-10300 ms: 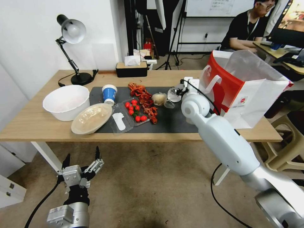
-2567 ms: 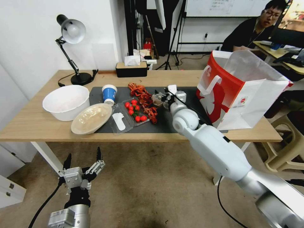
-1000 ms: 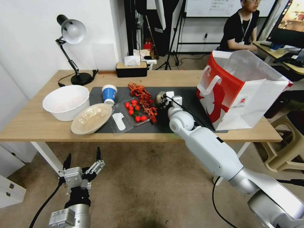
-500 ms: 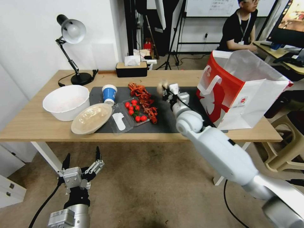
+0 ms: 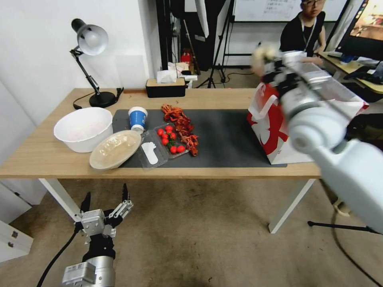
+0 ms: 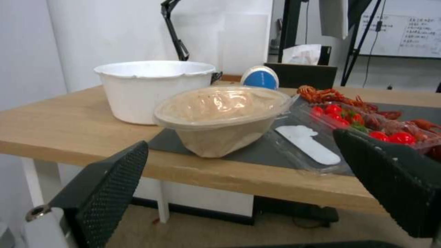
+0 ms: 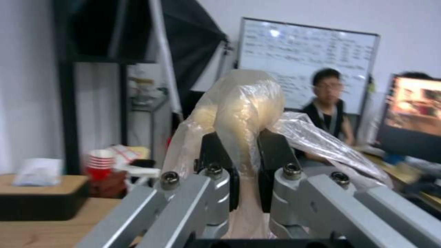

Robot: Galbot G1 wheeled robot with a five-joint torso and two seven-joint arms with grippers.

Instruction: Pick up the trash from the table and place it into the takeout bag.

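My right gripper (image 5: 273, 63) is raised over the far-left top corner of the red-and-white takeout bag (image 5: 270, 128), shut on the pale wrap wad (image 5: 261, 53). In the right wrist view the crumpled wad (image 7: 246, 103) is pinched between the fingers of that gripper (image 7: 246, 146). On the table (image 5: 36, 156) stand a blue-and-white paper cup (image 5: 137, 118) and a beige lidded bowl (image 5: 115, 148). My left gripper (image 5: 104, 204) is held open in front of the table's front edge, facing the beige bowl (image 6: 223, 117) and the cup (image 6: 260, 77).
A large white bowl (image 5: 83, 128) sits at the left of the dark mat (image 5: 227, 139). A clear tray of tomatoes (image 5: 169, 140) and red crayfish shells (image 5: 181, 122) lie mid-mat. A desk lamp (image 5: 91, 40) and a tissue box (image 5: 165, 87) stand at the back.
The right gripper has lifted the wrap wad off the mat and swung it up and to the right, over the bag. The left arm has stayed put.
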